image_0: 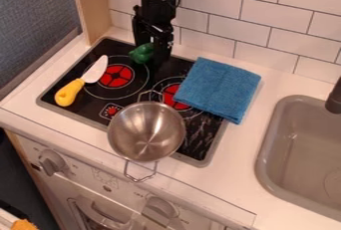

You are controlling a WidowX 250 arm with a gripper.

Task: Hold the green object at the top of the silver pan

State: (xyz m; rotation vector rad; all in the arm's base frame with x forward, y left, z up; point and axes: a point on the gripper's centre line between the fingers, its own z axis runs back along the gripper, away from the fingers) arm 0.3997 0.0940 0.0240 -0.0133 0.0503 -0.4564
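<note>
The black gripper [152,50] hangs over the back of the stove, near the wall. Right at it is the green object [142,53], on the left side of the gripper's lower end; whether it is held or only touched I cannot tell. The silver pan [146,132] stands upright at the front edge of the stove, below and apart from the green object, with one wire handle toward the front and another toward the back. Its inside shows no object.
A knife with a yellow handle [69,92] lies on the stove's left part. A folded blue cloth [219,88] covers the stove's right back corner. The grey sink [266,143] is at the right, with a dark faucet [334,99]. A tiled wall [253,40] rises behind.
</note>
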